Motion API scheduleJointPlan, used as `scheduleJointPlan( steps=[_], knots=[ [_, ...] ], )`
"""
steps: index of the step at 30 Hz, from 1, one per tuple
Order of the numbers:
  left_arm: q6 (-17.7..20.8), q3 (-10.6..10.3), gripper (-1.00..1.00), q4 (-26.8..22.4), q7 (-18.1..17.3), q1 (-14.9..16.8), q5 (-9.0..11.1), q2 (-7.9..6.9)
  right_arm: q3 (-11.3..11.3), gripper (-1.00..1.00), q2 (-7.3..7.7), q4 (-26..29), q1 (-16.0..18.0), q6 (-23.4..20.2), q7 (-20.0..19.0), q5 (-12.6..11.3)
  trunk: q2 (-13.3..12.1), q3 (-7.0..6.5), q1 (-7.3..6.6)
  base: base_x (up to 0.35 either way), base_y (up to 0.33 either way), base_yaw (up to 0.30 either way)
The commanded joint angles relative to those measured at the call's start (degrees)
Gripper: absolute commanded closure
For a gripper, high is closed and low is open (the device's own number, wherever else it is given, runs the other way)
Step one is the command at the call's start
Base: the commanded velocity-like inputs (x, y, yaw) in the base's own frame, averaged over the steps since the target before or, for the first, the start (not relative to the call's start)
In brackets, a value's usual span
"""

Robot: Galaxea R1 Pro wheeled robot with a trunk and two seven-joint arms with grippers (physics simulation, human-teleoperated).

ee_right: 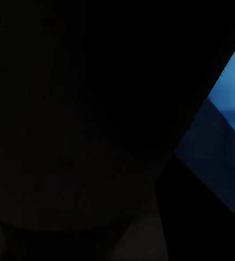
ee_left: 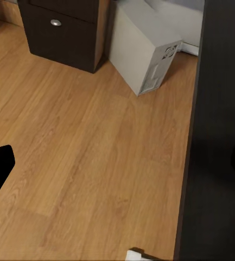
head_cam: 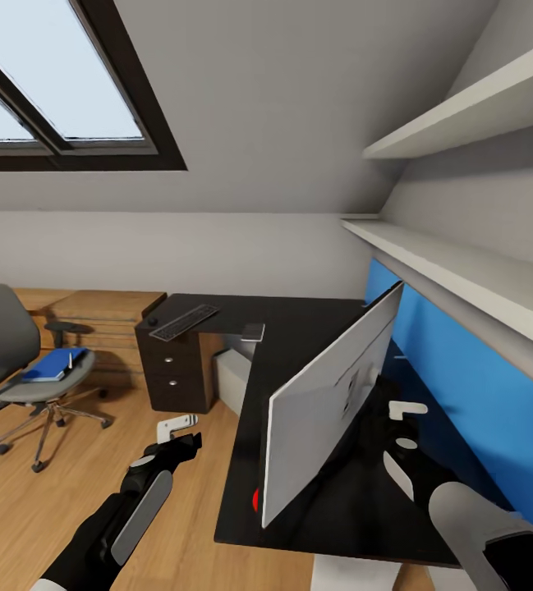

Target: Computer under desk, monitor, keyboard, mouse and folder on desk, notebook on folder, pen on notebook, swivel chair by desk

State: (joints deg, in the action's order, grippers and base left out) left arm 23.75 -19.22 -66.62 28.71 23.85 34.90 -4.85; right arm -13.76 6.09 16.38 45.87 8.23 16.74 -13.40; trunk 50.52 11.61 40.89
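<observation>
Left pincer [head_cam: 186, 444] above wooden floor [head_cam: 69, 509]

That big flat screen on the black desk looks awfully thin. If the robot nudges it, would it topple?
Quite possibly. The monitor is a wide, thin panel that stands upright on the desk, so a push high up would likely tip it. It looks stiff, not floppy, so it should move as one piece. The glossy desktop may let it slide.

This is a room under the roof of a home, used for work. It has a slanted ceiling with a roof window [head_cam: 61, 82], a wood floor [head_cam: 69, 509], white shelves [head_cam: 463, 263], a desk [head_cam: 299, 328] and a chair [head_cam: 20, 353].
</observation>
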Motion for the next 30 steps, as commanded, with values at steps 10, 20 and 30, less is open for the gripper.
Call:
scheduleJointPlan(
  steps=[10,20,30],
  knots=[
    [0.1,-0.2,-1.0,-0.1,0.6,0.1,0.5,-0.07,-0.1,1.0,0.06,0.1,0.0,0.3,0.4,-0.3,0.0,0.08,0.03,0.167,-0.058,0.0],
    [0.1,-0.1,-1.0,-0.1,0.6,0.1,0.5,-0.07,-0.1,1.0,0.06,0.1,0.0,0.3,0.4,-0.3,0.0,0.08,0.03,0.169,-0.117,0.0],
    [0.1,-0.1,-1.0,-0.1,0.6,0.1,0.5,-0.07,-0.1,1.0,0.06,0.0,0.0,0.3,0.4,-0.3,0.0,0.08,0.03,0.132,-0.09,0.0]
  ],
)
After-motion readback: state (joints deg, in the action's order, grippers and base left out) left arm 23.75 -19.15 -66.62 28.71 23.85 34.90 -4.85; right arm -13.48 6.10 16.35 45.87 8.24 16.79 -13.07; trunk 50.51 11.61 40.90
